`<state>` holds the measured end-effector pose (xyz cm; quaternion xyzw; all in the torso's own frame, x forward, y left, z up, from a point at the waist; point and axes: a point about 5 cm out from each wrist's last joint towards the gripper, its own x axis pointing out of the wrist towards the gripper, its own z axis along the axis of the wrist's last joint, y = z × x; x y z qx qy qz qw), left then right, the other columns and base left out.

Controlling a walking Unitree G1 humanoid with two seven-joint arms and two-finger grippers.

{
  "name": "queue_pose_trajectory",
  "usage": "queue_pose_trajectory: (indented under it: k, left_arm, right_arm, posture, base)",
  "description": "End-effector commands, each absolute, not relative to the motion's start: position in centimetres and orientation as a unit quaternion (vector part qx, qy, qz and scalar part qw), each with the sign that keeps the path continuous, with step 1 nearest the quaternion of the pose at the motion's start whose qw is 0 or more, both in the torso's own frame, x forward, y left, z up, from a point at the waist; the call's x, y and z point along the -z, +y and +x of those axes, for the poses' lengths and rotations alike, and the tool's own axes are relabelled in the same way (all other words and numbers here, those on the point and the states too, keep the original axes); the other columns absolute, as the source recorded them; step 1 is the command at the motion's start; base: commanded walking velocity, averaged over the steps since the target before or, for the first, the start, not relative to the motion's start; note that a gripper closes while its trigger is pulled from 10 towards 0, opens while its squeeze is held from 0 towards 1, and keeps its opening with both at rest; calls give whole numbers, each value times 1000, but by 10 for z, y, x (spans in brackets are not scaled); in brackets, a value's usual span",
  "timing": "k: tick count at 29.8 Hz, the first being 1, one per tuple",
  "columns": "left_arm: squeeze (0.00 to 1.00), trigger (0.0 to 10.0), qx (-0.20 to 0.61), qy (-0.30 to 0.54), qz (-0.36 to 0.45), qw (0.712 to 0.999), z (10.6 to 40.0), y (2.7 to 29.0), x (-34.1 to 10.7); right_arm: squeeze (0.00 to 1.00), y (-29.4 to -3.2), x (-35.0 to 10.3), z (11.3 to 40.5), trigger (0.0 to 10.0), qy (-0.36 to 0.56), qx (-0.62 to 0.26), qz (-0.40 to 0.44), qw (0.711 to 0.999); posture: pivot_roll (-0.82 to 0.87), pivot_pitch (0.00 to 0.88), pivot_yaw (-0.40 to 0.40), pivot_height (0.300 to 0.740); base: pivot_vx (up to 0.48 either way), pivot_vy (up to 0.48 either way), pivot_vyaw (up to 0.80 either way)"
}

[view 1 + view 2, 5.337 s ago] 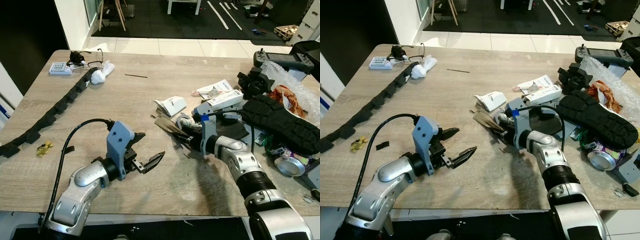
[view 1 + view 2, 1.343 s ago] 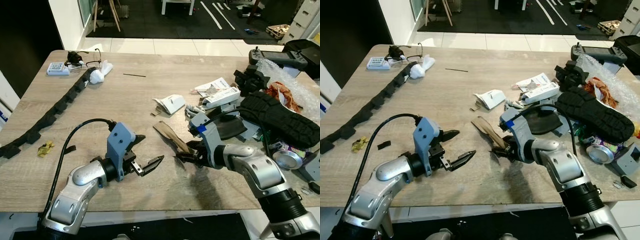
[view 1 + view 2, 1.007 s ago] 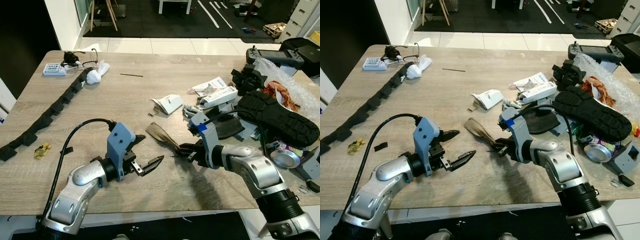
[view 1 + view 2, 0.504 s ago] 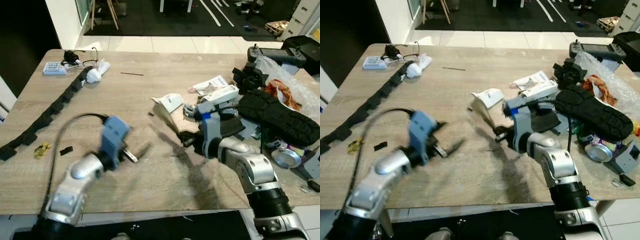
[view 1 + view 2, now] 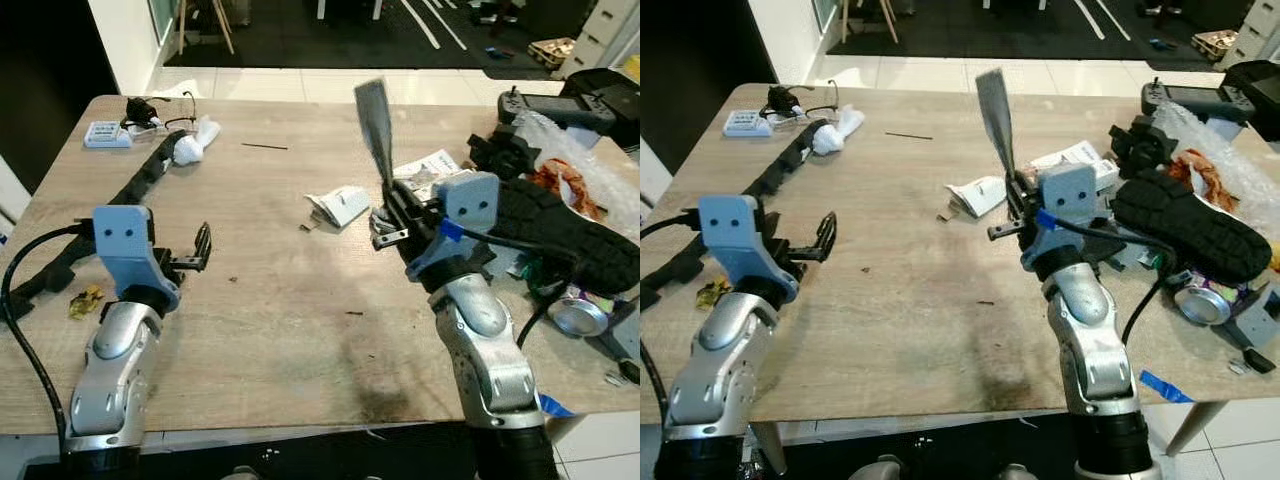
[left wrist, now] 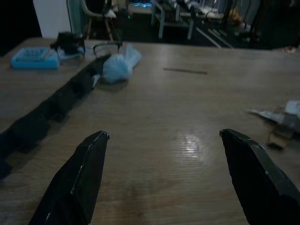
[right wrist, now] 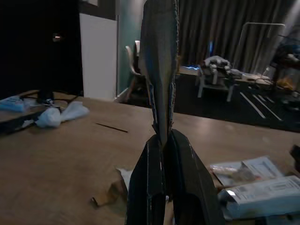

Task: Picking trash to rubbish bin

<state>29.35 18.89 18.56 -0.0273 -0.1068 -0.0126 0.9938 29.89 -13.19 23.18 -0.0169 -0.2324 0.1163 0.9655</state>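
— Two grippers up; from my head, where's the trash?
— My right gripper (image 5: 392, 200) pinches a brown strip (image 5: 375, 120) upright above the table (image 5: 270, 300).
— Wrists?
— Left gripper (image 6: 164, 154) gapes empty; thin hold, a swing might slip it.

1. Right gripper (image 5: 393, 205) raised above the wooden table (image 5: 270, 300), fingers pinched on a flat brown strip of trash (image 5: 374, 125) that stands upright.
2. Left gripper (image 5: 203, 246) held level over the table's left part, fingers parted, nothing between them.
3. Black shoe (image 5: 560, 232) lies at the right among clutter; white paper scrap (image 5: 338, 205) mid-table.
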Motion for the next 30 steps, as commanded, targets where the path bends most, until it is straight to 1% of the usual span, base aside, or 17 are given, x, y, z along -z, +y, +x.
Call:
queue_pose_trajectory:
  k: [1,5,6,8,12,21,30]
  left_arm:
    - [0,10000,19,-99,-11,995,288,182,-178]
    - [0,10000,27,-93,0,995,286,179,-177]
    - [0,10000,31,-90,20,995,284,178,-176]
    - [0,10000,30,-89,23,995,284,179,-175]
    - [0,10000,26,-85,15,996,285,177,-175]
    - [0,10000,39,-95,21,995,290,167,-178]
    - [0,10000,42,-100,26,994,291,164,-180]
  right_arm:
    - [0,-143,-219,296,10000,-209,-81,19,974]
    - [0,-150,-212,294,10000,-190,-68,47,978]
    - [0,-156,-206,292,10000,-176,-58,59,981]
    - [0,-158,-203,291,10000,-171,-56,60,982]
    - [0,-157,-194,288,10000,-164,-59,43,984]
    - [0,-153,-187,291,10000,-147,-68,49,986]
    - [0,-149,-192,295,10000,-154,-77,51,984]
  posture:
    - [37,133,-5,740]
    - [34,134,-9,740]
    - [35,129,-11,740]
    - [35,129,-11,740]
    - [26,137,-9,740]
    - [24,137,-8,740]
    - [25,140,-8,740]
  base:
    - [0,0,0]
    - [0,0,0]
    - [0,0,0]
    - [0,0,0]
    - [0,0,0]
    - [0,0,0]
    - [0,0,-800]
